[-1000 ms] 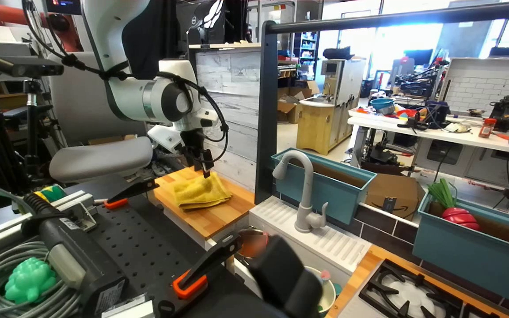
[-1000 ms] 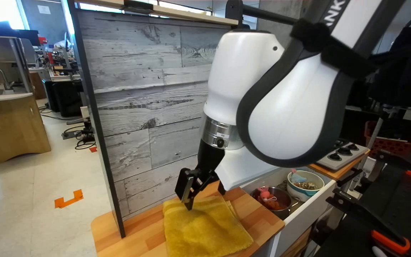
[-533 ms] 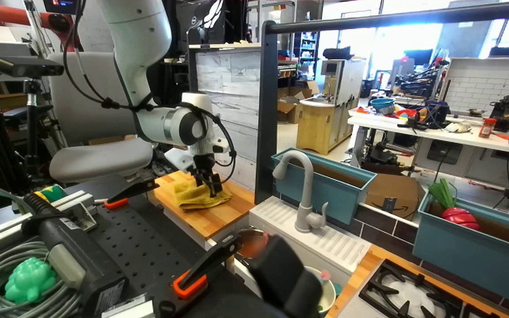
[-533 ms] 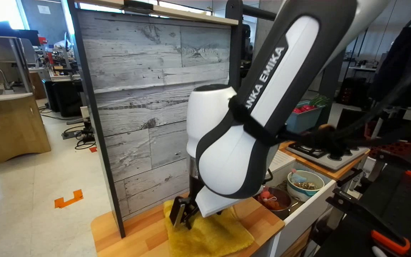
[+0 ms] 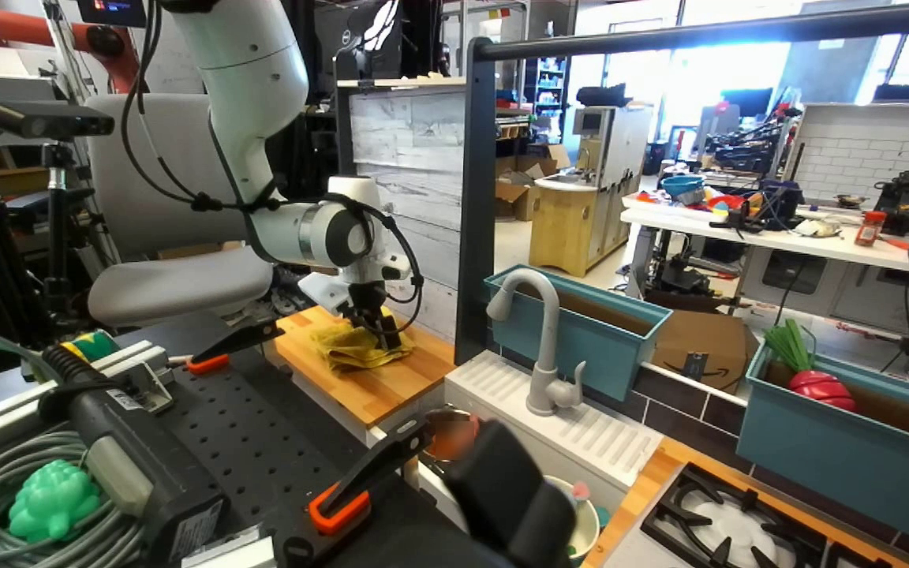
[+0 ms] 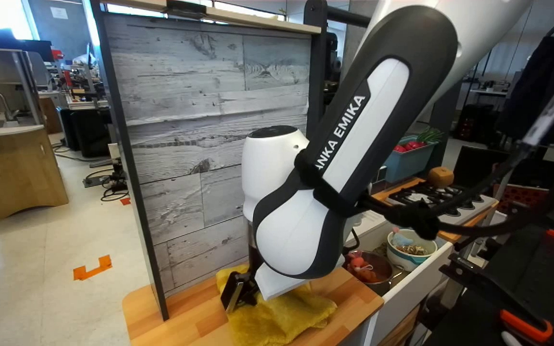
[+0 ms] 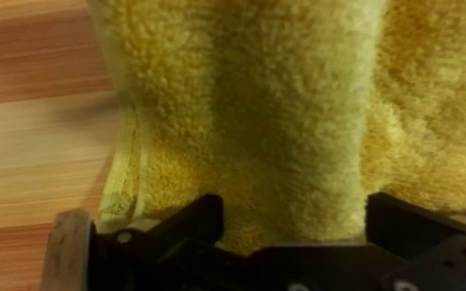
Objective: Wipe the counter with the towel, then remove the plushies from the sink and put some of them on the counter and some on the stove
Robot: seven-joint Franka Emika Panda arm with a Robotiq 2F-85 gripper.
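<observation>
Fingers [image 7: 202, 220] stood wide apart on my gripper [image 7: 293, 218], clamped on nothing, reaching down into the towel [image 6: 282, 322] with a raised fold of cloth between them. I took that as the set-up for a pinch: a ridge would give them something to close on, where flat cloth would likely slip away. Whether the tips met wood underneath the cloth, I couldn't tell.

Around the towel ran the counter [image 6: 349, 288], bare boards showing; the cloth lay there, I judged, because wiping came first, and it hardly looked begun. Past the towel, just off the counter's end, was the sink [image 6: 419, 288], its tap [image 5: 547, 339] well apart from the cloth. Nearer the towel inside it, a pot [image 6: 380, 287] held a reddish plushie [image 6: 358, 263]; farther from the towel, a bowl [image 6: 409, 263] held a pale blue plushie [image 6: 400, 240]. I guessed pot and bowl kept the toys gathered, for lifting out later to counter and stove.

Farthest from the towel, across the sink, sat the stove [image 5: 723, 528]. A round brown thing [image 6: 440, 177] was on or just beside it; what it was, I couldn't say.
</observation>
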